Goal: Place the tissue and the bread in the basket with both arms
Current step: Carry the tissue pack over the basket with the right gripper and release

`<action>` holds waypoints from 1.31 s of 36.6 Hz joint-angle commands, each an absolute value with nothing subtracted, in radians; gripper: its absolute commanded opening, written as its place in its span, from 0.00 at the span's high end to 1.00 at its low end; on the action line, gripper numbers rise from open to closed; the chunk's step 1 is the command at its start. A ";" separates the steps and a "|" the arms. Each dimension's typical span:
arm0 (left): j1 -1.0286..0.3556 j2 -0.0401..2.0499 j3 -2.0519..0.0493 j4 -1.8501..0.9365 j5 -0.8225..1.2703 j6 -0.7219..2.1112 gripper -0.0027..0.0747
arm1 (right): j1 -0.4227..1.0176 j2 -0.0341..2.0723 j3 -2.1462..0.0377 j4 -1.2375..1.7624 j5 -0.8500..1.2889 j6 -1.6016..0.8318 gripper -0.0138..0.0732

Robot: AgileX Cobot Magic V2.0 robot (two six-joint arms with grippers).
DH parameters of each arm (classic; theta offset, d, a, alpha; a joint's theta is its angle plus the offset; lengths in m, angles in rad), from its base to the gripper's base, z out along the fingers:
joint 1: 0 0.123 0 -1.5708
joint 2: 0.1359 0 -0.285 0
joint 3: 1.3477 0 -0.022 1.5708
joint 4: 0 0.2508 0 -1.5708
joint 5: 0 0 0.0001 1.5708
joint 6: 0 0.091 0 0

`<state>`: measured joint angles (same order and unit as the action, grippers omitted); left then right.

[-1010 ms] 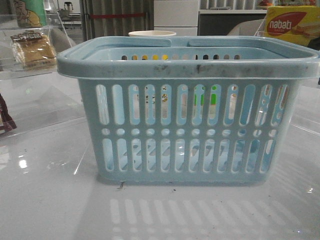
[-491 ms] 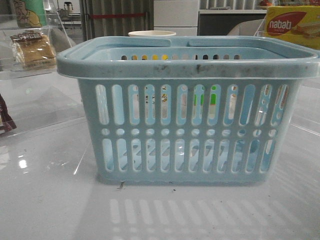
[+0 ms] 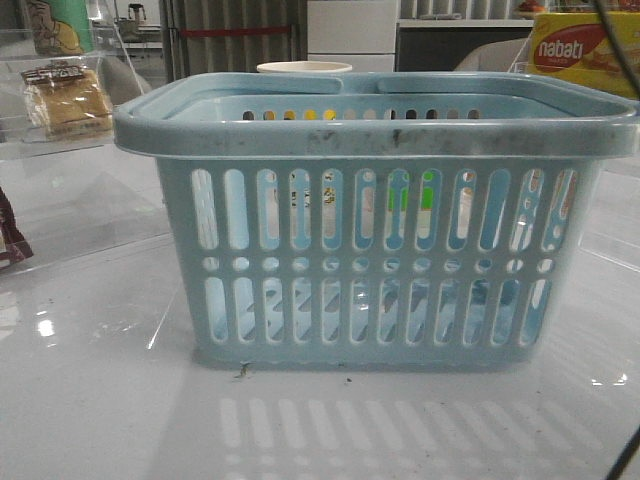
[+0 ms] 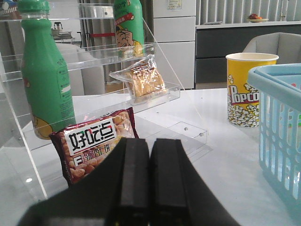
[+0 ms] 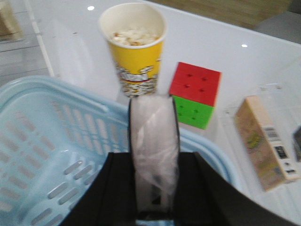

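Note:
The light blue basket (image 3: 370,140) stands in the middle of the table. It also shows in the right wrist view (image 5: 42,122) and the left wrist view (image 4: 277,94). My right gripper (image 5: 154,160) is shut on the tissue (image 5: 153,127), a thin packet seen edge-on with dark edges. It holds the packet above the basket's far rim. The bread (image 4: 143,81), in a clear wrapper, lies on a clear acrylic shelf at the far left (image 3: 68,102). My left gripper (image 4: 149,155) is shut and empty, and faces that shelf from a short way off.
A dark red-brown snack packet (image 4: 94,141) and a green bottle (image 4: 44,75) stand on the shelf below the bread. A yellow popcorn cup (image 5: 134,47) and a red-green cube (image 5: 195,94) stand behind the basket. A nabati box (image 3: 585,50) is at the far right.
A thin dark cable has come into the front view at its top right and bottom right corners. The basket and the bread have not moved.

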<state>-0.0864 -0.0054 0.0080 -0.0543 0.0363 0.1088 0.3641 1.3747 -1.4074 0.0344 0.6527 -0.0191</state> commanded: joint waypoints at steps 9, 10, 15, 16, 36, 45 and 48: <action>-0.087 -0.023 0.007 -0.059 -0.050 0.098 0.85 | 0.465 1.562 -1.442 0.064 0.586 -0.030 0.62; -0.087 -0.023 0.007 -0.059 -0.050 0.098 0.85 | 0.465 1.585 -1.442 0.067 0.586 -0.030 0.62; -0.087 -0.023 0.007 -0.059 -0.050 0.098 0.85 | 0.465 1.663 -1.442 0.067 0.585 -0.030 0.50; -0.087 -0.023 0.007 -0.059 -0.050 0.098 0.85 | 0.465 1.669 -1.442 0.067 0.585 -0.030 0.43; -0.087 -0.023 0.007 -0.059 -0.050 0.098 0.85 | 0.465 1.111 -1.161 0.053 0.662 -0.044 0.18; -0.087 -0.023 0.007 -0.059 -0.050 0.098 0.85 | 0.465 0.796 -0.903 0.034 0.692 -0.044 0.18; -0.087 -0.023 0.007 -0.059 -0.050 0.098 0.85 | 0.465 0.716 -0.854 0.034 0.721 -0.044 0.18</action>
<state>-0.0864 -0.0054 0.0080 -0.0543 0.0363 0.1088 0.4644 0.7659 -0.8488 0.0449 0.7701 -0.0338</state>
